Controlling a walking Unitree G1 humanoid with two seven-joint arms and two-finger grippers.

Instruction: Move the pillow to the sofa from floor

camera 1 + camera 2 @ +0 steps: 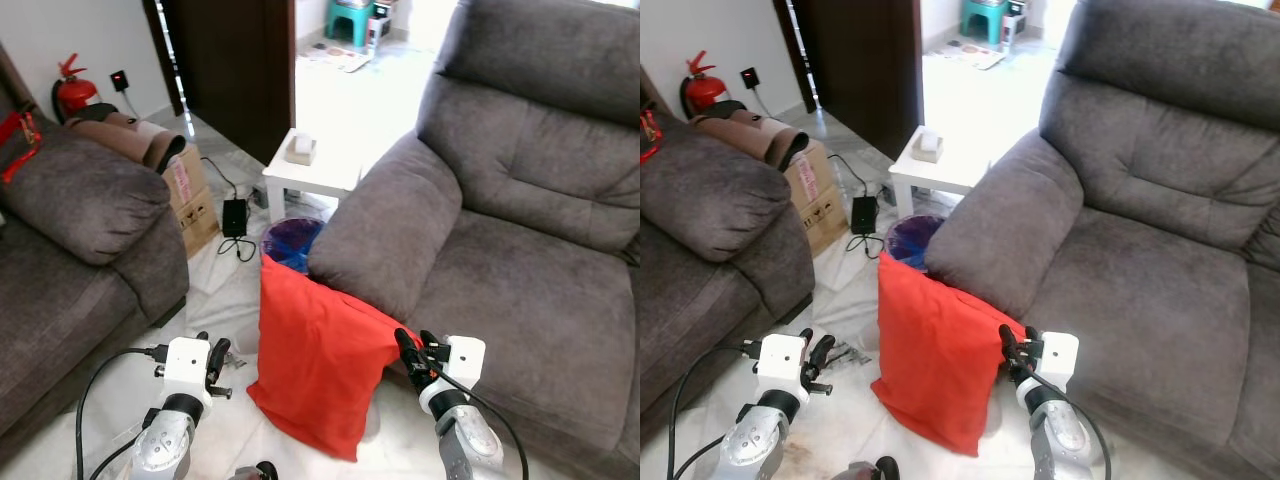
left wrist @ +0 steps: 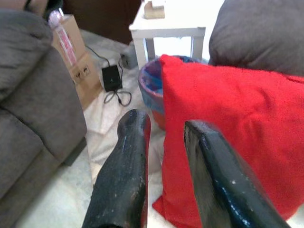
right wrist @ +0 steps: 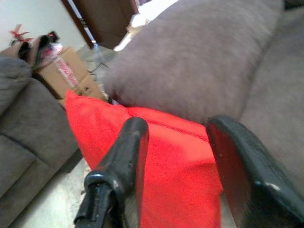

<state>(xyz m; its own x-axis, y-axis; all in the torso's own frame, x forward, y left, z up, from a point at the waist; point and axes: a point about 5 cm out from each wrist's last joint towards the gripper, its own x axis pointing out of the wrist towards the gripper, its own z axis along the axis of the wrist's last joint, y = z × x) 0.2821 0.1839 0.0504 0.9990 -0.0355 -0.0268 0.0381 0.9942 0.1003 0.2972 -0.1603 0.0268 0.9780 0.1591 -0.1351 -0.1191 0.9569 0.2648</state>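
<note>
A red pillow (image 1: 320,360) is standing on end on the pale marble floor (image 1: 225,285), its long axis running nearly upright with a slight tilt: the top edge is leaning back against the grey armrest of the sofa (image 1: 520,230), while the lower corner is pointing down at the floor toward the robot. One broad face is facing the robot, and the top left corner is rising in front of a blue-lined waste bin (image 1: 290,240) that is sitting just behind the pillow.

The right gripper (image 1: 408,356) is hovering at the pillow's upper right edge, close to where the fabric is meeting the front of the sofa seat; in the right wrist view its two black fingers (image 3: 126,159) are standing wide apart with red cloth showing between them, not closed on anything. The left gripper (image 1: 216,362) is hanging over the floor just to the left of the pillow, apart from it, and its fingers (image 2: 126,166) are parted by a narrower gap, aiming at the pillow's left edge.

Behind the bin a small white side table (image 1: 310,170) is carrying a tissue box (image 1: 301,149), a black power adapter (image 1: 235,216) is lying on the floor, and a cardboard box (image 1: 190,195) is sitting beside a second grey sofa (image 1: 80,230) on the robot's left
</note>
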